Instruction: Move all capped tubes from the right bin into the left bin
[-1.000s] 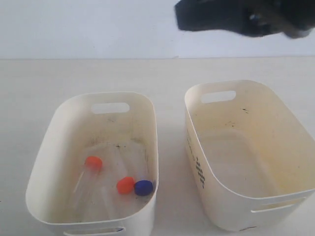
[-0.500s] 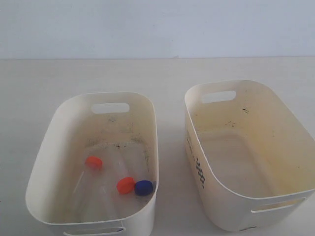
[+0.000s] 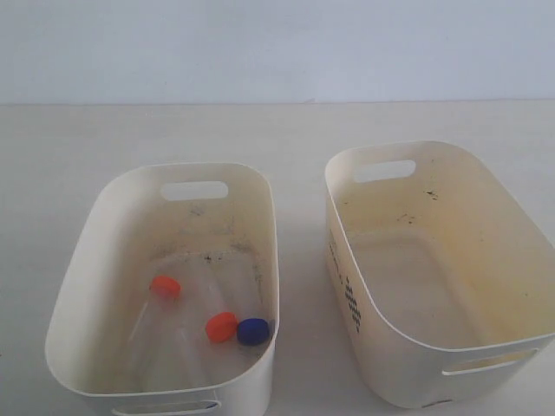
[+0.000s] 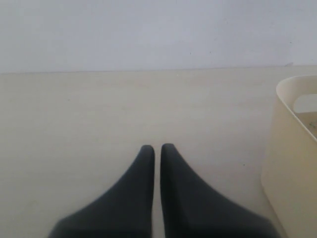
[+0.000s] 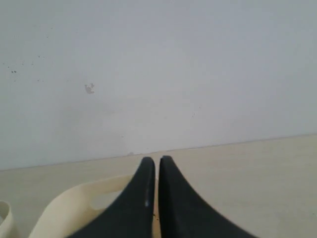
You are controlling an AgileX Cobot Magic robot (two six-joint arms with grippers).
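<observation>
**Both claws closed on nothing; four tubes in the left bin**

Grippers, left then right.
- Left gripper: the two dark fingers stand side by side with only a hairline slit between the tips; nothing sits between them and nothing is touched. The pale table lies beyond the tips. The corner of a cream tub is close by; which of the two tubs it is, I cannot tell from this view.
- Right gripper: the fingers are pressed together the same way, tips meeting, with no object in the grip. It faces the white wall. The rim and handle slot of a cream tub show past the fingers.

Count, left to right on the table.
- Bins: two, side by side but apart, with a strip of table between them.
- Left bin: greyish floor with dark dirt specks.
- Capped tubes: four, all lying flat on the left bin's floor toward its near end.
- Caps: two orange and two blue, one blue one showing through the near handle slot. The other blue cap sits just beside the second orange cap and close against the bin's right-hand wall.
- Right bin: yellowish inside; dark printed marks are on the outer side facing the left bin.
</observation>
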